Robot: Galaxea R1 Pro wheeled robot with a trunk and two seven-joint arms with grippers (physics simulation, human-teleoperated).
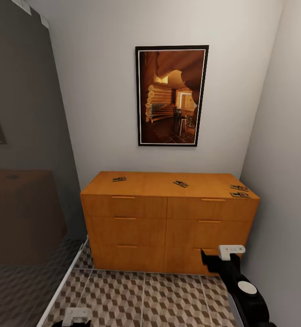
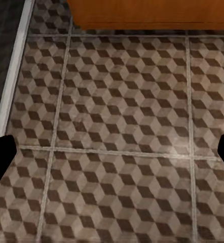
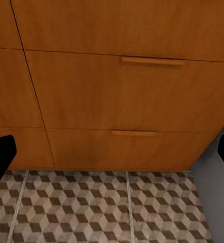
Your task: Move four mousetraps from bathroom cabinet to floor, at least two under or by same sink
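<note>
Facing a cabinet [image 1: 168,222] standing against the back wall, tucked into the corner by the right wall. Carrying four mousetraps on its top: one mousetrap [image 1: 119,179] lying near the left end, a second mousetrap [image 1: 180,184] lying near the middle, and a pair at the right end, the farther mousetrap [image 1: 239,187] and the nearer mousetrap [image 1: 239,195] lying just beside each other. All six drawer fronts sitting flush, so keeping whatever is inside hidden.

Hanging above the cabinet, a framed picture [image 1: 172,95] in a dark frame. Spreading in front of the cabinet, the bathroom floor [image 1: 145,297] with its cube-pattern tiles and pale grout lines. Running along the left, a dark glass panel [image 1: 27,181] with a white strip at its base.

Hovering low before the cabinet's bottom right drawers, the right hand [image 3: 112,152], fingers spread wide and gripping nothing, well below the mousetraps. Hanging over bare tiles near the cabinet's foot, the left hand [image 2: 112,152], likewise spread apart and carrying nothing.
</note>
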